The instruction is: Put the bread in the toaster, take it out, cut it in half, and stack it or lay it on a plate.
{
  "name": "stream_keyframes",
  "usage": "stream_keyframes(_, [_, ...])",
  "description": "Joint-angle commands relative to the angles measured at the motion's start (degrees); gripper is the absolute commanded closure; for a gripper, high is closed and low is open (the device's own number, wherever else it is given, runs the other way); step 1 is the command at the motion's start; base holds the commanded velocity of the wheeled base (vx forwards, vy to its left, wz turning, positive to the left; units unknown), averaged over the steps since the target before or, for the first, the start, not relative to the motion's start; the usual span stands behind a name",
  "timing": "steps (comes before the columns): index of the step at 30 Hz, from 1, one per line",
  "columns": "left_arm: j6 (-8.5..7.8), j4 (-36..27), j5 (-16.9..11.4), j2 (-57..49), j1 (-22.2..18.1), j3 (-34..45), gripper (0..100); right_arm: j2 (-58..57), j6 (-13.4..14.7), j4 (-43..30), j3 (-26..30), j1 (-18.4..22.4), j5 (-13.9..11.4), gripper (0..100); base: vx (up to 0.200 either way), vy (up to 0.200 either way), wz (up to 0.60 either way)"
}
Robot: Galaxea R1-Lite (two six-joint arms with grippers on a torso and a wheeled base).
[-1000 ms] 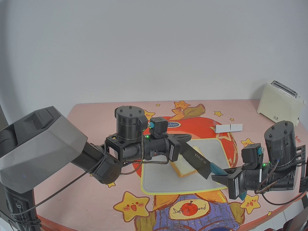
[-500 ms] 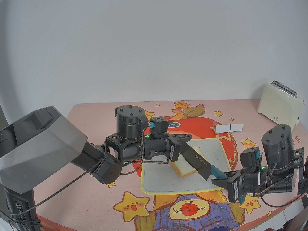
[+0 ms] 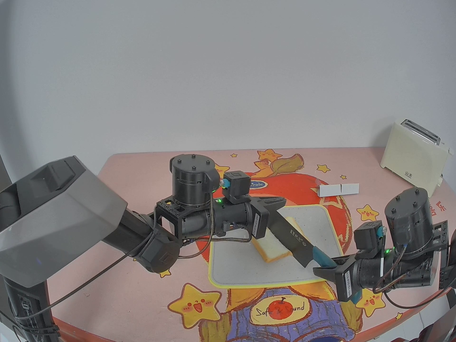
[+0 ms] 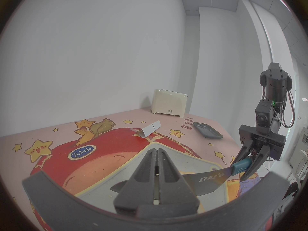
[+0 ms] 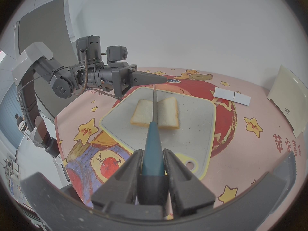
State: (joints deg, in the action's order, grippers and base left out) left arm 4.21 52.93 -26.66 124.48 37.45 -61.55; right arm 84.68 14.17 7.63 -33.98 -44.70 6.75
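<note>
1. Right gripper (image 5: 153,159) is clamping the teal handle of the knife (image 3: 292,236), its fingers closed on both sides of it, low over the near right edge of the cutting board (image 3: 237,267).
2. Left gripper (image 4: 156,153) is holding its fingers pressed together with nothing between them. Its tip is hanging just over the far end of the blade, and I cannot tell whether it is touching the blade's back.
3. Near the middle of the board the bread (image 5: 166,113) is lying flat, with the blade standing on edge across its middle and a part showing on each side. I cannot tell whether it is cut through.
4. Being light, soft and crumbly, the slice is probably going to squash under a straight push. Each half is best taken at its crust edge with a gentle pinch.
5. Stiff and thin, the knife is running its long axis from the right gripper diagonally away toward the left gripper, tip pointing to the robot's left, cutting edge facing down.
6. Well apart at the far right corner, the toaster (image 3: 413,155) is standing upright.
</note>
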Motion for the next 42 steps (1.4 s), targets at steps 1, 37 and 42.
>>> stream_keyframes(1, [0.01,-0.02,0.03,-0.11,-0.01,0.11,100,0.14,-0.02,0.10,-0.04,-0.03,0.01,100,0.000,0.000,0.00])
stream_keyframes(37, [0.10,-0.02,-0.06,0.77,-0.27,0.11,100,-0.13,-0.10,0.54,-0.39,-0.12,0.10,100,0.000,0.000,0.00])
stream_keyframes(42, [0.01,-0.02,-0.06,0.41,-0.18,0.03,100,-0.04,-0.10,0.02,-0.21,-0.12,0.01,100,0.000,0.000,0.00])
